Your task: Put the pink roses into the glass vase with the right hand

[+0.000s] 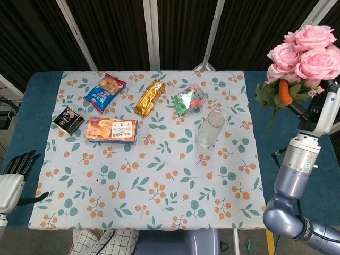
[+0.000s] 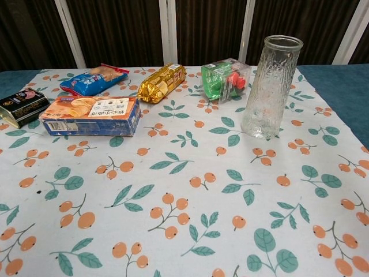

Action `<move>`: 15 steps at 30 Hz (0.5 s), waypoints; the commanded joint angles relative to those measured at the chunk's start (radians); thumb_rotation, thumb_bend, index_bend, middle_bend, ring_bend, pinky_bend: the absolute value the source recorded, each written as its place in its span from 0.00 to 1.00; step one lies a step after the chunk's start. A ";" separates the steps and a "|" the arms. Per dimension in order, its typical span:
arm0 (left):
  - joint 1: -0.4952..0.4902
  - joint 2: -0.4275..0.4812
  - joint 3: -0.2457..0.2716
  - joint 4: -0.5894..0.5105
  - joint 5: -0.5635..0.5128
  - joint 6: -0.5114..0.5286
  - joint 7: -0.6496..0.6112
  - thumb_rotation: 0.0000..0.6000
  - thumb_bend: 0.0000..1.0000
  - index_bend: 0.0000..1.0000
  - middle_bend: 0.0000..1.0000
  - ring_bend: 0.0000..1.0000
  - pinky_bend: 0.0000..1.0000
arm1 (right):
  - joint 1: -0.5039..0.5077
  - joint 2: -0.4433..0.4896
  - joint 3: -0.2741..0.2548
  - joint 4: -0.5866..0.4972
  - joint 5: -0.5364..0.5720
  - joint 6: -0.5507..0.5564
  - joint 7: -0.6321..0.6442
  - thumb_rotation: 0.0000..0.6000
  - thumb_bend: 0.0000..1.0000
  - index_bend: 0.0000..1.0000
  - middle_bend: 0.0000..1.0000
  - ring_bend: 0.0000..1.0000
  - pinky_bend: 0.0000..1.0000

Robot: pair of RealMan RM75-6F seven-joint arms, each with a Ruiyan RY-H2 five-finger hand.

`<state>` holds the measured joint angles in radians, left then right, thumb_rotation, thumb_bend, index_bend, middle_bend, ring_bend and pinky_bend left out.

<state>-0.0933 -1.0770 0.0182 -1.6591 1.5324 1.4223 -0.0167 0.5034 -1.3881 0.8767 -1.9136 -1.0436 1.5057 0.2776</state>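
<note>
**Roses held high, vase waiting below and to the left**

The desk (image 1: 297,90), blue-topped and laid with a floral cloth (image 1: 154,175), carries everything but the flowers. At the right edge of the head view the right arm rises from the bottom corner, and the right robot hand (image 1: 313,114) grips the pink roses (image 1: 303,50) by their stems, blooms up near the top of the frame, leaves and the hand's orange-covered thumb just under them. How the fingers lie around the stems is mostly hidden. The bunch stands roughly upright, its long axis close to vertical.

The glass vase (image 2: 271,86) stands upright and empty on the cloth, mouth open to the ceiling, well apart from the roses: it lies to the left of the robot hand and lower in the head view. The chest view shows the vase but no roses. My judgement is that the coming move turns on carrying the stems leftward over the mouth, then lowering them straight down.

The left robot hand (image 1: 13,175) rests at the desk's left edge, empty with fingers spread, far from the vase.

Snack packets lie behind: a flat orange box (image 1: 111,129), a blue bag (image 1: 104,92), a gold pack (image 1: 149,97), a clear green pack (image 1: 190,100) nearest the vase, a small dark packet (image 1: 68,119).
</note>
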 commanded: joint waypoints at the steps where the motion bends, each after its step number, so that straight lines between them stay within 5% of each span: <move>1: 0.000 0.000 -0.001 -0.002 -0.003 -0.001 -0.001 1.00 0.00 0.00 0.00 0.00 0.00 | 0.064 -0.042 0.009 0.047 0.029 -0.014 0.001 1.00 0.31 0.49 0.51 0.50 0.33; 15: -0.002 0.007 -0.004 -0.004 -0.021 -0.012 -0.014 1.00 0.00 0.00 0.00 0.00 0.00 | 0.260 -0.214 -0.045 0.371 0.083 -0.069 0.021 1.00 0.31 0.48 0.51 0.49 0.33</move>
<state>-0.0953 -1.0699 0.0137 -1.6627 1.5118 1.4107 -0.0299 0.7334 -1.5726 0.8453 -1.5922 -0.9704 1.4524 0.2875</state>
